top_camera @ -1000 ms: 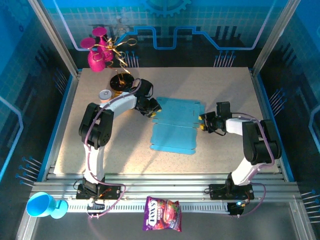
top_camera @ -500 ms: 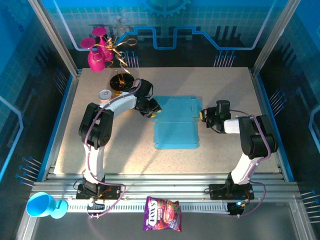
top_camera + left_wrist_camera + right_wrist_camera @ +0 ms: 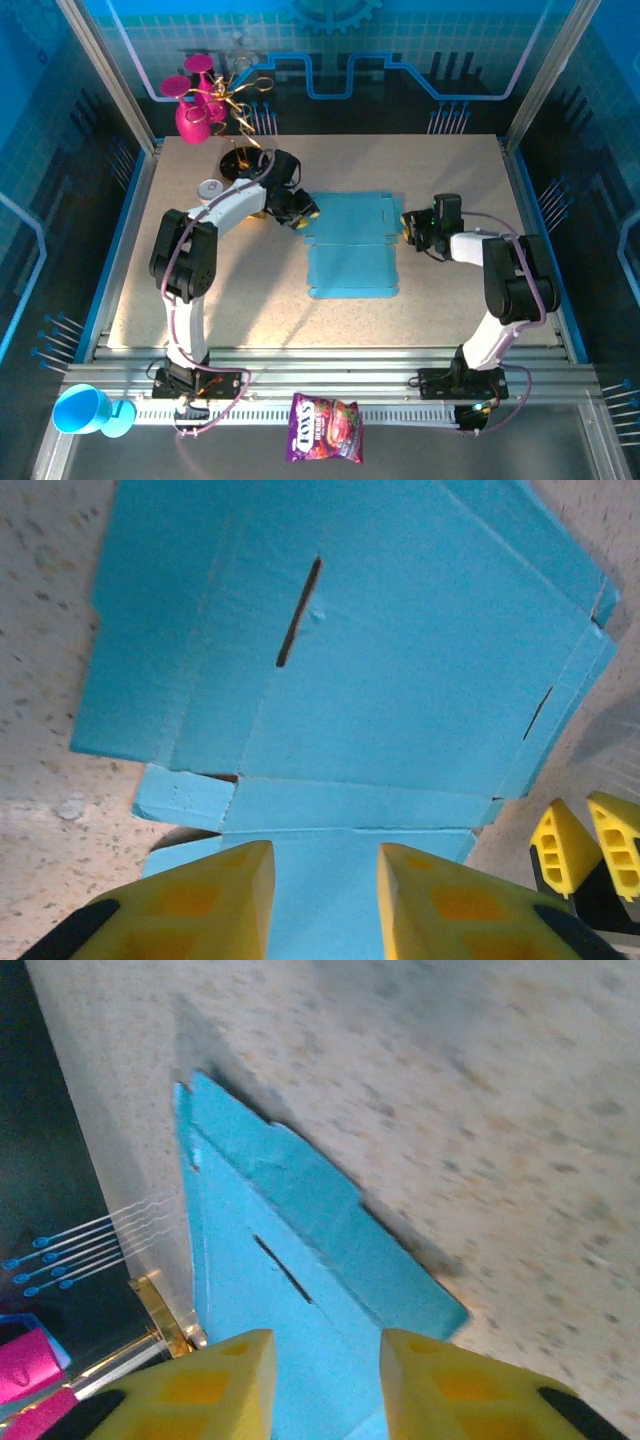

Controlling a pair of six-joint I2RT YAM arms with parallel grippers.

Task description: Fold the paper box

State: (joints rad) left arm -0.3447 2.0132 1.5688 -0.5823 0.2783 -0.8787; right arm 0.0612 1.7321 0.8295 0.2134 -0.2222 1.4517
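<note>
- One purple foil snack packet (image 3: 324, 441) is laid on the near rail in front of the arm bases. White lettering is printed on it but is too small to be read with certainty.
- One paper box (image 3: 350, 245) of thin light-blue cardboard, a flat creased sheet with slots, is spread flat on the speckled beige table (image 3: 450, 180) between the two arms.
- The left end effector (image 3: 305, 212) is set at the sheet's far-left corner. Its yellow fingers (image 3: 200, 900) are held narrowly apart, and blue card is seen in the gap. Contact cannot be told.
- The right end effector (image 3: 408, 228) is set at the far-right edge. Its fingers (image 3: 190, 1390) are likewise parted, and blue card is seen between them.
</note>
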